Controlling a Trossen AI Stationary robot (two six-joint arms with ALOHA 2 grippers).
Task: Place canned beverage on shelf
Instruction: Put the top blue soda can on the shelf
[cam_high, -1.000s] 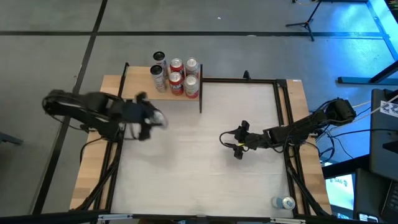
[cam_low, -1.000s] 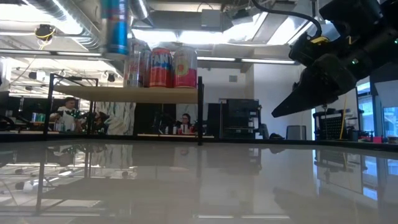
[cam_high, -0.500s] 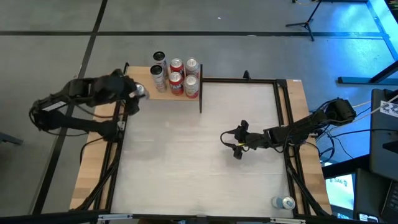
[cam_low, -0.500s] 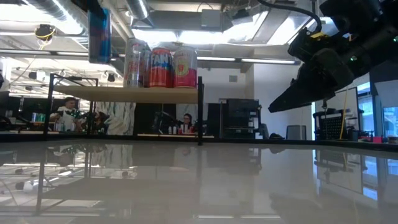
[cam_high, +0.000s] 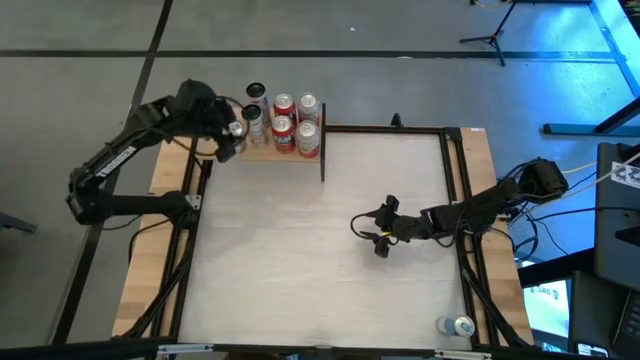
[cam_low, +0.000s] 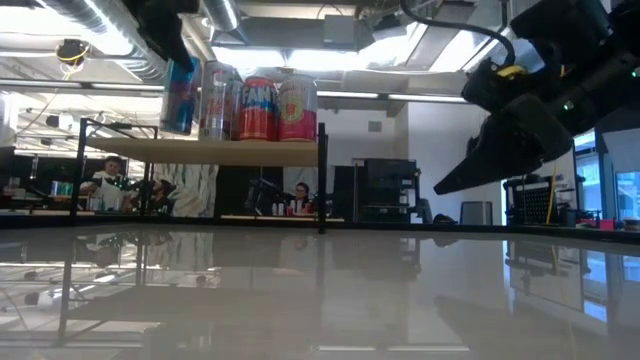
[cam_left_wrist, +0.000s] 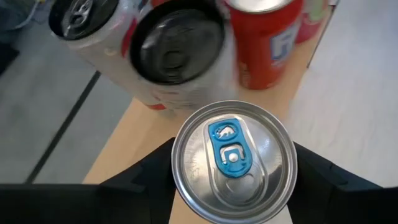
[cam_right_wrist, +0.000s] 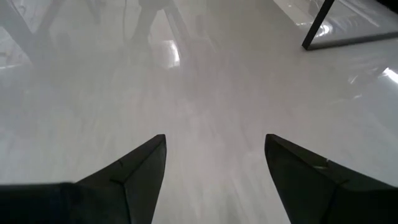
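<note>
Can (cam_left_wrist: 232, 160), silver top with blue tab, pinched upright in the left end effector (cam_high: 232, 130), fingers clamped on both flanks. Carried at the left end of the shelf (cam_high: 232, 150), just above the board, close beside the standing cans (cam_high: 283, 124) grouped toward the shelf's right end. In the low view, blue-sided can (cam_low: 178, 95) hanging near the shelf's left end with its base about level with the board; contact with the board not certain.

Right end effector (cam_high: 381, 233) idle above the middle of the surface (cam_high: 300, 270), well apart from the shelf, fingers (cam_right_wrist: 134, 168) spread and holding nothing. One more can (cam_high: 461, 325) standing near the surface's front right corner.

Risks, as a judgement: little spare room beside the nearest silver can (cam_left_wrist: 180, 53), so any sideways drift on the way down likely to knock it into its neighbours. Release while still off the board, or tilted, likely to tip the can, and the shelf's left edge sits close enough for a fall to the surface below. Fingers opening wide could also brush the neighbouring can.

Hard to make out: the can's base and the gap under it, hidden from the wrist view; the fingertips, covered by the can body; the high view blocked there by the arm.
</note>
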